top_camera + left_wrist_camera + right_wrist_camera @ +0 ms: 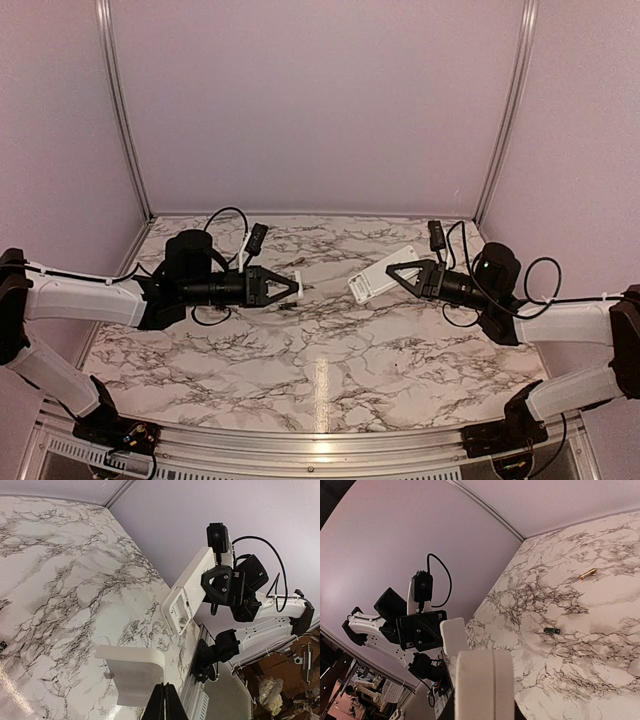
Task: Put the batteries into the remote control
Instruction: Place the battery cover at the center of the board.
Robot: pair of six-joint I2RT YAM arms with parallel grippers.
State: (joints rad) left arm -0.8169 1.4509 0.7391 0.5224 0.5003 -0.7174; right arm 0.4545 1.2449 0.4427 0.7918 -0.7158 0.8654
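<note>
White plastic fills both of my tools. My left gripper [162,695] is pinched fully shut on the edge of a white cover [132,672], a small flat panel with a clip tab. I take it to be the battery door. My right gripper [395,273] is clamped across the remote control [187,587], holding it tilted and clear of the table, with one end turned toward the left arm. The two pieces face each other in the air, near but not touching.

As I judge it, the opening step is done. The door is off and the compartment [180,611] at the end of the remote is exposed. It looks empty, though I cannot see deep into it. Two cells lie on the table: a dark battery [551,630] and, well apart from it, a brass-coloured battery [587,573]. Neither tool is touching either one. So loading has not begun, and both cells must go in before the door can be clipped on again. With both tools occupied, I reckon one piece has to be set down first.

Below is a marble-patterned tabletop [330,370], white with grey veining and glossy enough to throw a streak of glare. Pale lilac walls [320,100] close it in on three sides. Aluminium posts [122,110] stand at the back corners, and a metal rail [300,440] runs along the near edge.
</note>
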